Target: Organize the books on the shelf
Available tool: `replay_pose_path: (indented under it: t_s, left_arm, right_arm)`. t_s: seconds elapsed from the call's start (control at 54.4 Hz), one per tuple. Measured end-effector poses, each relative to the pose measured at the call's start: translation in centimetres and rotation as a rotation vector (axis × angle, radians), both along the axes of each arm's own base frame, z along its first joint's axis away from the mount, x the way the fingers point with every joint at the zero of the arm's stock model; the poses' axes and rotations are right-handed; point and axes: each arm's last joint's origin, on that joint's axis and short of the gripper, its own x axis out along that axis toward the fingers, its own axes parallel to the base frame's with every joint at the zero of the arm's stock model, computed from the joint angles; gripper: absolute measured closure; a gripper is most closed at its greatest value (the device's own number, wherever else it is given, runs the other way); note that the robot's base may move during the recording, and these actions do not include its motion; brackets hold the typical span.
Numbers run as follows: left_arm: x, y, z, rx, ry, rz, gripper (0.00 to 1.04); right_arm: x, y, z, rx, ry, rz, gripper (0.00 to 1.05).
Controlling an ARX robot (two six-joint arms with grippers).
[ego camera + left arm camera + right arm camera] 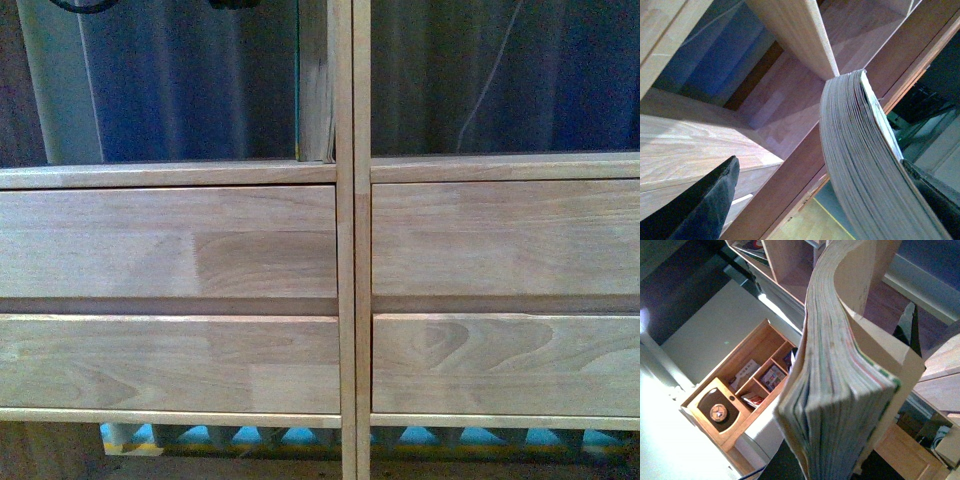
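The shelf (345, 240) fills the front view: light wood, four flat drawer fronts, open cubbies above; only a bit of a gripper shows there, at the top edge. In the right wrist view my right gripper (832, 467) is shut on the book (840, 385), a thick floppy softcover whose page edges bend up towards a shelf divider (865, 275). The left wrist view shows the same book (860, 160) curving up to the corner of a shelf board (795, 35). My left gripper (820, 205) is open; the book lies close against one dark finger (935, 195), and the other finger (705, 205) stands well apart.
Behind the book in the right wrist view stands a small wooden cabinet (735, 395) with compartments holding small items, on a white surface. Pale wood floor (805, 222) shows below the shelf. Blue floor mats (300, 437) show under the drawers.
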Motion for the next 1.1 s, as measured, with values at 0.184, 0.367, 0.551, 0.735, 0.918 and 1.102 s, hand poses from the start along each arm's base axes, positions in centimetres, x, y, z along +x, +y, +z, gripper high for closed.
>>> replay_pose_path:
  t_s: [0.184, 0.367, 0.551, 0.735, 0.918, 1.102]
  left_arm:
    - [-1.4, -1.5, 0.1, -0.002, -0.058, -0.116, 0.07]
    - [-1.6, -1.7, 0.0, -0.003, -0.063, -0.124, 0.07]
    - [-1.6, -1.6, -0.2, 0.001, -0.054, -0.124, 0.30]
    - [-1.8, -1.0, 0.0, -0.028, -0.073, -0.137, 0.61]
    - [-2.1, -0.5, 0.1, -0.058, -0.075, -0.148, 0.84]
    - [-2.3, 1.0, 0.0, -0.066, -0.091, -0.117, 0.88]
  right_arm:
    - [0.1, 0.1, -0.1, -0.026, -0.032, -0.012, 0.97]
    - [0.2, 0.2, -0.3, -0.038, -0.057, -0.001, 0.97]
    - [0.0, 0.2, -0.4, -0.050, -0.089, 0.013, 0.97]
    - [0.2, 0.3, -0.9, -0.086, -0.088, 0.025, 0.92]
    - [0.3, 0.5, -1.5, -0.133, -0.089, 0.050, 0.67]
    - [0.1, -0.3, -2.1, -0.161, -0.097, 0.044, 0.41]
